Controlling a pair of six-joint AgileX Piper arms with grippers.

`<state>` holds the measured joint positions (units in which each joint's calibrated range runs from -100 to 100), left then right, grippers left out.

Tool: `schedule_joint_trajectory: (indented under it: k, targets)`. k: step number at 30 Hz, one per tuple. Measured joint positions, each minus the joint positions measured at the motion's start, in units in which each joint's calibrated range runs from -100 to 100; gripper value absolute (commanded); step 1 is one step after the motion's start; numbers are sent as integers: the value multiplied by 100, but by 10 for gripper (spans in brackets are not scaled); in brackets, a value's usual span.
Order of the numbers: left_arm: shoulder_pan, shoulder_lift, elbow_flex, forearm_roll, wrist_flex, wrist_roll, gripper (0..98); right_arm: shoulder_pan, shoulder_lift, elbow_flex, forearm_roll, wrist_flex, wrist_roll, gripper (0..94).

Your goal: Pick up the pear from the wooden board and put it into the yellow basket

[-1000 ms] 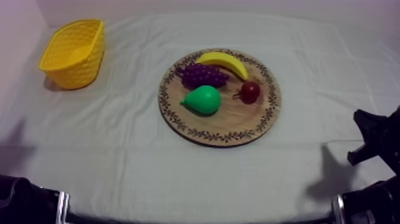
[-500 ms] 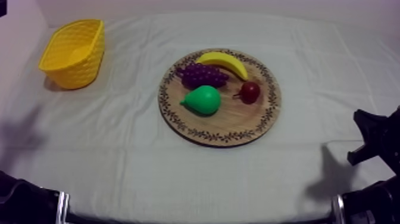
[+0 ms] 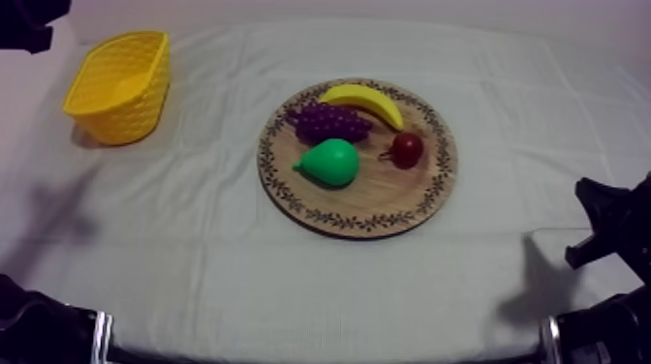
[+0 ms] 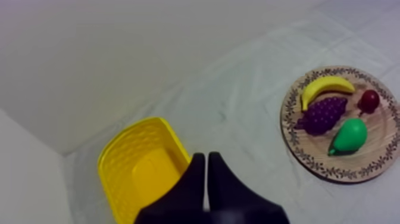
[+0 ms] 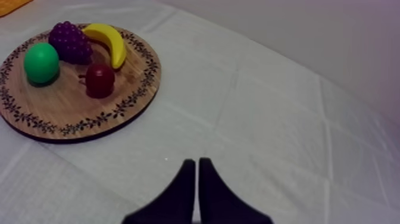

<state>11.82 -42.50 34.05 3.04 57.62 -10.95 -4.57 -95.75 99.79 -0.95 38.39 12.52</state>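
The green pear (image 3: 329, 162) lies on the round wooden board (image 3: 368, 198) at the table's middle, on its left half. The yellow basket (image 3: 118, 87) stands at the far left with nothing in it. My left gripper (image 4: 206, 156) is shut on nothing, its fingers together as a narrow wedge high over the basket (image 4: 140, 173), far from the pear (image 4: 349, 136). Part of the left arm (image 3: 29, 21) shows at the upper left corner. My right gripper (image 5: 197, 161) is shut on nothing, low over the cloth to the right of the board (image 5: 71, 119).
Beside the pear on the board lie a banana (image 3: 363, 102), a bunch of grapes (image 3: 329, 121) and a small red fruit (image 3: 407, 148). A pale wall (image 4: 119, 59) rises just behind the basket. Bare cloth (image 3: 203, 223) separates basket and board.
My left arm has come into the top view's upper left corner above the basket, and its shadow on the cloth has shifted right. The right arm and the fruit have not moved.
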Motion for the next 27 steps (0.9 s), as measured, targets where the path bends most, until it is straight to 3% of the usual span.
schedule_joint_trajectory:
  k: [27]
  targets:
    - [1433,1478,-481,-217,389,23,16,0,0,0,0,0,0,3]
